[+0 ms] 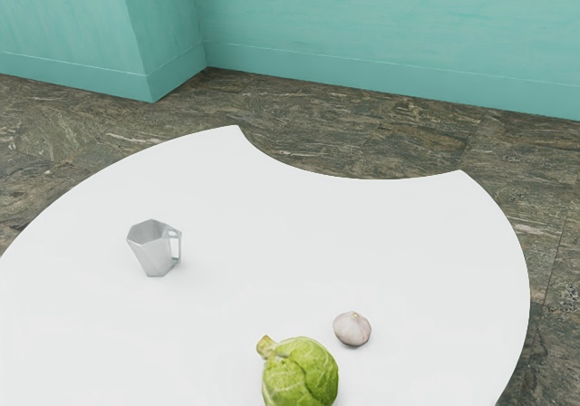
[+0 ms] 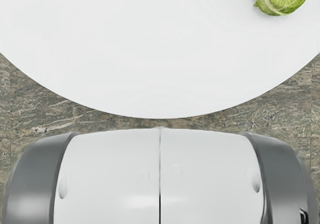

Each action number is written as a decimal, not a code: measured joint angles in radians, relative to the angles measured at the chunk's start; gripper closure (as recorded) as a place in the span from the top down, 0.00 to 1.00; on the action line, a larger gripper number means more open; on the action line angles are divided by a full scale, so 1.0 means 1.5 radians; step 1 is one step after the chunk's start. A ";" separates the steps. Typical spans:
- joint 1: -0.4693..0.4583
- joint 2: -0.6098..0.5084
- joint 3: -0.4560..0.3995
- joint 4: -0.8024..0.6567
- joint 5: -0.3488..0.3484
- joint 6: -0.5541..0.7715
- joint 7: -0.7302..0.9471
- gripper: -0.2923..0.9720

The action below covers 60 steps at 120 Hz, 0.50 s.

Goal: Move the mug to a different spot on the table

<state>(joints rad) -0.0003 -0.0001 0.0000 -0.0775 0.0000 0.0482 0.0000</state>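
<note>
I am looking at the mug (image 1: 154, 247), which is standing upright on the white surface (image 1: 381, 234) toward the exterior view's left, well apart from the cabbage (image 1: 301, 372) and the garlic bulb (image 1: 352, 328). I can tell that my fingers are together. The mug is looking faceted, grey and metallic, so I am judging it stiff, fairly light and probably slippery on its flat faces. I am planning to take it across two opposite faces just under the rim, staying off the handle that is pointing toward the exterior view's right, and squeezing firmly so it is not sliding.
</note>
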 joint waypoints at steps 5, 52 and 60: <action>0.000 0.000 0.000 -0.007 0.000 0.006 0.000 0.77; 0.000 0.000 0.000 -0.109 0.000 0.089 0.000 0.77; 0.000 0.000 0.000 -0.133 0.000 0.109 0.000 0.77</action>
<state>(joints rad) -0.0004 0.0002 0.0000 -0.2764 0.0000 0.2118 0.0000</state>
